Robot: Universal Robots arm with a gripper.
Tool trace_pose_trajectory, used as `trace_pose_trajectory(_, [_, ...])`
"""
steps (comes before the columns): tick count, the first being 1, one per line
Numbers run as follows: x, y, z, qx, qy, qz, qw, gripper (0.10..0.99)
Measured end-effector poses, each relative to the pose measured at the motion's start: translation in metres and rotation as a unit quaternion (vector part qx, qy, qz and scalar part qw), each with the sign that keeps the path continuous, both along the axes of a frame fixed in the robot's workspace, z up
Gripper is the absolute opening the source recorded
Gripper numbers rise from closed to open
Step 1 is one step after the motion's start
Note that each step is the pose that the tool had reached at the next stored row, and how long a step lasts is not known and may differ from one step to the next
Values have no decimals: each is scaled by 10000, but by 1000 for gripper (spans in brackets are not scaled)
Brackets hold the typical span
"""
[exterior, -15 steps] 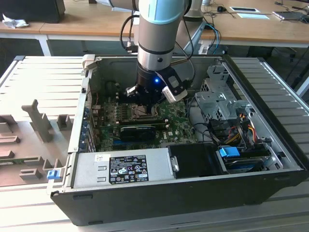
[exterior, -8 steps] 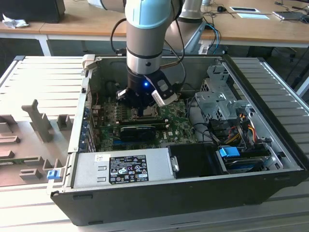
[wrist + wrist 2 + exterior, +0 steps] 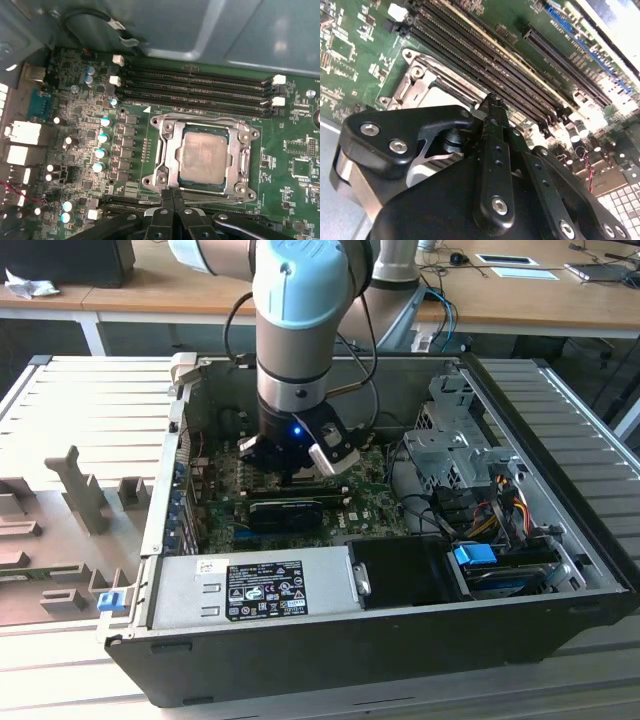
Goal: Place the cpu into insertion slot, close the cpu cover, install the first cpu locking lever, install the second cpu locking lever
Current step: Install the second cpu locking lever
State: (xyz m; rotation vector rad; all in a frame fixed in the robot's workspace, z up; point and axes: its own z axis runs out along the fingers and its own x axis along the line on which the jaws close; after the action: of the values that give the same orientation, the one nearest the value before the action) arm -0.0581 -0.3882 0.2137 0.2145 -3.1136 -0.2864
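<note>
CPU: cpu (image 3: 202, 158) seated in insertion slot (image 3: 243, 162), mid-motherboard | COVER: cpu cover (image 3: 170, 150) judged down over chip | LEVERS: state unclear, likely outstanding | GRIPPER: gripper (image 3: 173, 192) at slot's near edge, fingers pressed together, carrying nothing.

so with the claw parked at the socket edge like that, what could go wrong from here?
1. The closed claw sits right at the edge of the metal cover, which lies over the chip; a slightly off push could scrape the frame rather than seat anything.
2. The memory slots run close beside the socket, so a sideways slip could hit them.
3. In the exterior view the arm hangs deep in the computer case, near loose cables.
</note>
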Motion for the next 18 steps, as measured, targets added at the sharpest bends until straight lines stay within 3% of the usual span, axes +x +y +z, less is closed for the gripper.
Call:
trace_pose_trajectory(3, [-48,-60,-7,249,0,1,9997,106])
trace_pose_trajectory(6, [-62,-176,-15,394,0,0,9992,106])
trace_pose_trajectory(8, [-87,-197,-15,470,0,-1,9989,106])
trace_pose_trajectory(18, [-164,-218,-119,557,-2,1,9984,106])
